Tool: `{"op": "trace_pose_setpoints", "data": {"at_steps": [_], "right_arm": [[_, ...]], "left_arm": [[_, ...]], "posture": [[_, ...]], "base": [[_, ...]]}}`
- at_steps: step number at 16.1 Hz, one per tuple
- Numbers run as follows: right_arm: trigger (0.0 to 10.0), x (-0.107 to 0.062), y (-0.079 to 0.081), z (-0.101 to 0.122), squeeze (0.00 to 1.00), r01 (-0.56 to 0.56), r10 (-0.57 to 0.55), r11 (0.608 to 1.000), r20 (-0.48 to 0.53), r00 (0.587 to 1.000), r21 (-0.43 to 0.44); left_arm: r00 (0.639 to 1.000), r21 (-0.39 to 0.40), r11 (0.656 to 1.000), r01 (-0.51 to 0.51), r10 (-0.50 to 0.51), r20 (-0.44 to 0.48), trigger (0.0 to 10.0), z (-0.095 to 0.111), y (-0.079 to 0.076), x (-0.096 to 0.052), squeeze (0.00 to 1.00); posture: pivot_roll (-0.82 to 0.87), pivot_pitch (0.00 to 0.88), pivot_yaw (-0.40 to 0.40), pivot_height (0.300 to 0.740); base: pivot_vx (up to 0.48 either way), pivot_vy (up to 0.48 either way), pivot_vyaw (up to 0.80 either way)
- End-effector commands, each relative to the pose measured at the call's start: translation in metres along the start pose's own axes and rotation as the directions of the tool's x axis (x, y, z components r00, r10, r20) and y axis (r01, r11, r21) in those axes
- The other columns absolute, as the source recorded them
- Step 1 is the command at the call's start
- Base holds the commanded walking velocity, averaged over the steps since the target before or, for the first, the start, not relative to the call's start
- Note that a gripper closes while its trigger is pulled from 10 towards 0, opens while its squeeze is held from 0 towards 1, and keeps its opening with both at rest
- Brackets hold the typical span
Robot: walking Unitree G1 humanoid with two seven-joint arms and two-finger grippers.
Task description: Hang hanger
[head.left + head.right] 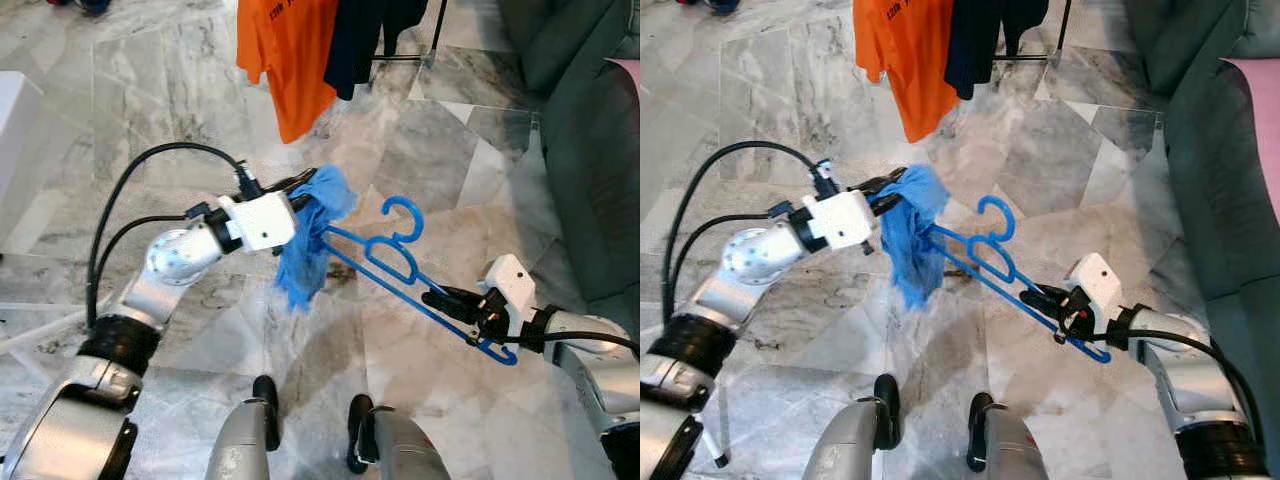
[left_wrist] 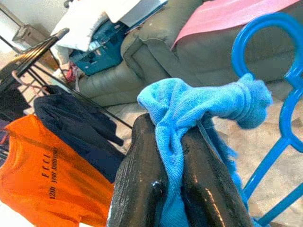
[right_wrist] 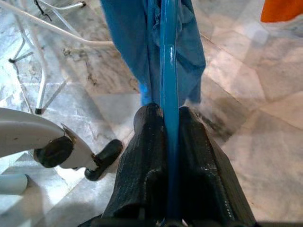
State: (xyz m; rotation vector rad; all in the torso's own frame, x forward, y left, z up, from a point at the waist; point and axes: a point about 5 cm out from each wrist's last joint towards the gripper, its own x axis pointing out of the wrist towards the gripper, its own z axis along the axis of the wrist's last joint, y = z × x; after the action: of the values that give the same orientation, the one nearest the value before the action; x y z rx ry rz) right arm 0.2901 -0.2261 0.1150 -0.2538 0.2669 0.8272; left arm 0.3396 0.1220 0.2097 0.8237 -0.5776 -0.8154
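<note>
1. Above a pale grey marble floor with dark veins and a glossy sheen, both arms are raised in front of the robot, each holding one thing.
2. Hanger: bright blue plastic, thin and smooth, with a round open hook at the top and a wavy inner bar. It is held in the air, tilted, its long bar running from the left arm down towards the right arm.
3. Right hand: its two black, finely ribbed fingers are closed tight on the lower end of the hanger's bar, which runs straight out between them.
4. Left hand: its fingers are pinched together on a fold of blue cloth. The cloth is soft, fuzzy like towelling, bunched at the top and hanging limp below.
5. The cloth is draped at the hanger's far end; whether it is threaded over the bar or just beside it is not clear.
6. Behind, an orange T-shirt with dark print and a dark navy garment hang side by side on a black metal rack.
7. On the robot's right stands a grey-green sofa with a pink cloth over its back.
8. The robot's own silver legs show at the bottom.
</note>
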Motion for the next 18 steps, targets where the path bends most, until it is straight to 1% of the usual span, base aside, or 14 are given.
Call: {"op": "trace_pose_setpoints", "data": {"at_steps": [1, 2, 5, 6, 7, 9, 10, 11, 12, 13, 14, 15, 16, 18], "right_arm": [[10.0, 0.000, 0.002, -0.009, 0.00, 0.009, -0.008, 1.000, -0.010, 1.000, 0.023], [10.0, 0.002, 0.002, -0.013, 0.00, 0.022, -0.022, 0.999, -0.011, 1.000, 0.043], [10.0, 0.004, -0.015, -0.025, 0.00, 0.203, -0.201, 0.973, -0.028, 0.979, 0.112], [10.0, 0.003, -0.021, -0.026, 0.00, 0.258, -0.258, 0.954, -0.021, 0.966, 0.150], [10.0, 0.001, -0.030, -0.027, 0.00, 0.347, -0.351, 0.917, -0.018, 0.936, 0.197], [10.0, -0.001, -0.039, -0.026, 0.00, 0.418, -0.427, 0.879, -0.010, 0.904, 0.227], [10.0, -0.003, -0.046, -0.018, 0.00, 0.453, -0.477, 0.852, 0.031, 0.879, 0.263], [10.0, -0.003, -0.053, -0.003, 0.00, 0.471, -0.515, 0.835, 0.104, 0.851, 0.284], [10.0, -0.004, -0.056, 0.007, 0.00, 0.478, -0.536, 0.825, 0.149, 0.831, 0.300], [10.0, -0.004, -0.061, 0.020, 0.00, 0.488, -0.567, 0.807, 0.206, 0.798, 0.333], [10.0, -0.007, -0.071, 0.046, 0.00, 0.493, -0.628, 0.765, 0.312, 0.713, 0.414], [10.0, -0.007, -0.074, 0.058, 0.00, 0.474, -0.650, 0.746, 0.359, 0.669, 0.467], [10.0, -0.008, -0.076, 0.082, 0.00, 0.395, -0.656, 0.739, 0.450, 0.606, 0.546], [10.0, -0.001, -0.070, 0.107, 0.00, 0.299, -0.614, 0.770, 0.526, 0.588, 0.564]], "left_arm": [[0.999, -0.009, 1.000, 0.017, -0.017, 0.037, 10.0, 0.007, -0.002, -0.001, 0.00], [0.998, -0.023, 1.000, 0.014, -0.013, 0.064, 10.0, 0.012, -0.003, 0.001, 0.00], [0.991, -0.063, 0.998, 0.020, -0.012, 0.132, 10.0, 0.027, -0.007, 0.008, 0.00], [0.989, -0.073, 0.997, 0.023, -0.013, 0.144, 10.0, 0.029, -0.009, 0.009, 0.00], [0.989, -0.100, 0.994, 0.035, -0.020, 0.149, 10.0, 0.031, -0.015, 0.008, 0.00], [0.990, -0.115, 0.992, 0.053, -0.037, 0.137, 10.0, 0.030, -0.024, 0.006, 0.00], [0.995, -0.139, 0.989, 0.051, -0.038, 0.097, 10.0, 0.022, -0.033, 0.003, 0.00], [0.998, -0.151, 0.987, 0.049, -0.041, 0.057, 10.0, 0.015, -0.044, 0.001, 0.00], [0.998, -0.161, 0.986, 0.045, -0.040, 0.038, 10.0, 0.011, -0.050, 0.000, 0.00], [0.999, -0.174, 0.984, 0.043, -0.039, 0.026, 10.0, 0.010, -0.056, 0.000, 0.00], [0.999, -0.193, 0.980, 0.049, -0.044, 0.026, 10.0, 0.010, -0.067, 0.003, 0.00], [0.999, -0.222, 0.974, 0.042, -0.039, 0.019, 10.0, 0.009, -0.073, 0.004, 0.00], [0.999, -0.234, 0.971, 0.053, -0.052, 0.008, 10.0, 0.009, -0.085, 0.007, 0.00], [0.998, -0.251, 0.966, 0.062, -0.069, -0.016, 10.0, 0.005, -0.099, 0.011, 0.00]], "posture": [[0.05, 0.378, 0.020, 0.740], [0.05, 0.379, 0.019, 0.740], [0.05, 0.381, 0.018, 0.740], [0.05, 0.380, 0.017, 0.740], [0.05, 0.380, 0.018, 0.740], [0.05, 0.377, 0.020, 0.740], [0.05, 0.375, 0.022, 0.740], [0.05, 0.374, 0.021, 0.740], [0.05, 0.372, 0.021, 0.740], [0.05, 0.371, 0.021, 0.740], [0.04, 0.366, 0.020, 0.740], [0.04, 0.359, 0.018, 0.740], [0.04, 0.359, 0.018, 0.740], [0.02, 0.352, 0.008, 0.740]], "base": [[0.000, 0.000, 0.00], [0.000, 0.000, 0.00], [0.000, 0.000, 0.00], [0.000, 0.000, 0.00], [0.000, 0.000, 0.00], [0.000, 0.000, 0.00], [0.000, 0.000, 0.00], [0.000, 0.000, 0.00], [0.000, 0.000, 0.00], [0.000, 0.000, 0.00], [0.000, 0.000, 0.00], [0.000, 0.000, 0.00], [0.000, 0.000, 0.00], [0.000, 0.000, 0.00]]}}
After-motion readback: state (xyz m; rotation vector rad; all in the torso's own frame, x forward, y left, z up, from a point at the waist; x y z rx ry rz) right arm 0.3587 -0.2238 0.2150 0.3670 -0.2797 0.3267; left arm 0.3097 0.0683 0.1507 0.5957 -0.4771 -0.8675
